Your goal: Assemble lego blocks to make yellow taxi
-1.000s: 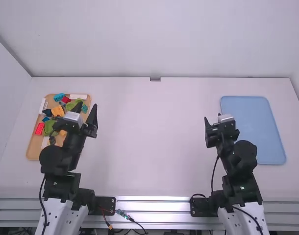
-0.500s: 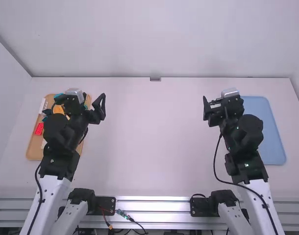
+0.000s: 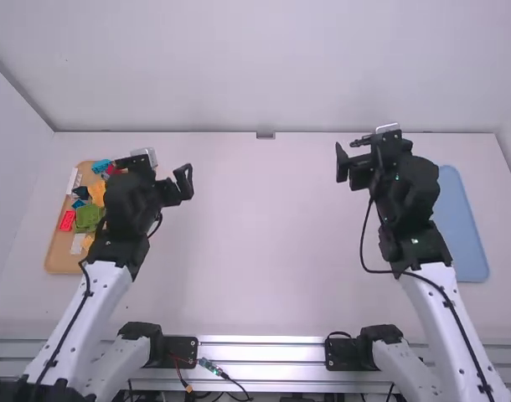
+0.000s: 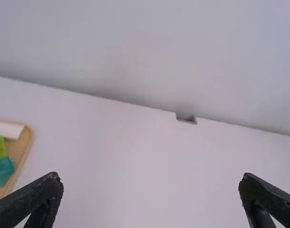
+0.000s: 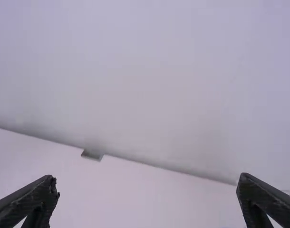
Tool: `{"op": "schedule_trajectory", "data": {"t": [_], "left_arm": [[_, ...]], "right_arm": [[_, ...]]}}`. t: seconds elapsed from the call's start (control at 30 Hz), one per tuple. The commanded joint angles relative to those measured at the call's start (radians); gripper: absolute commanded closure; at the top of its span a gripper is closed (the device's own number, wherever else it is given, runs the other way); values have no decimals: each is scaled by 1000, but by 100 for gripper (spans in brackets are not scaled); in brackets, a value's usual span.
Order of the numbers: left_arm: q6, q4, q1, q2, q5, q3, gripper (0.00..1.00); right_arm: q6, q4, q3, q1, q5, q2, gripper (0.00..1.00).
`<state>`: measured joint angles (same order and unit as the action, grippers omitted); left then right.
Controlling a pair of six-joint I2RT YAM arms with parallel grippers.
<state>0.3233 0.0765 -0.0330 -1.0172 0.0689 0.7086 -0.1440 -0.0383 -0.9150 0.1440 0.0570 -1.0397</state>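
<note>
My left gripper (image 3: pixel 154 167) is open above the table beside the right edge of the wooden tray (image 3: pixel 63 266). On that tray lie an orange-yellow block (image 3: pixel 97 193), a green block (image 3: pixel 88 219), a red block (image 3: pixel 67 220) and a blue block (image 3: pixel 101 166); the left arm hides part of the pile. In the left wrist view, the left gripper (image 4: pixel 150 179) has its fingers wide apart with nothing between them. The right gripper (image 3: pixel 356 155) hangs above the table left of the blue tray. Its wide-open fingers hold nothing in the right wrist view, where the right gripper (image 5: pixel 147 180) shows again.
The blue tray (image 3: pixel 463 226) lies at the table's right side, partly behind the right arm. A white wall stands along the back edge of the table (image 3: pixel 255 234), with a small grey bracket (image 3: pixel 265 135) at its middle.
Both arms have swung and tilted up. The left gripper has shifted right, uncovering more blocks; the right gripper has moved farther from the camera and slightly left.
</note>
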Motion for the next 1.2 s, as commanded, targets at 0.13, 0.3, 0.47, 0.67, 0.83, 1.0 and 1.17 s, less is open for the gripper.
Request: {"op": "schedule_trajectory", "data": {"t": [0.13,0.3,0.47,0.67,0.83,1.0,1.17], "left_arm": [[122,31,-6,-91,-125,-17,1],[180,70,-6,-149,-164,-32,1],[185,77,-6,-164,-164,-36,1],[185,69,-6,-164,-164,-36,1],[166,53,-4,-164,-170,-32,1],[175,-97,56,-181,-280,38,1],[46,-194,187,-281,-127,167,1]], "right_arm": [[18,67,-35,1,-2,-98,1],[42,137,-88,2,18,-168,1],[10,201,-132,0,82,-233,1],[5,272,-203,-10,102,-303,1],[3,337,-247,-23,122,-369,1],[-17,388,-296,-34,159,-420,1],[-18,399,-302,-25,147,-467,1]]}}
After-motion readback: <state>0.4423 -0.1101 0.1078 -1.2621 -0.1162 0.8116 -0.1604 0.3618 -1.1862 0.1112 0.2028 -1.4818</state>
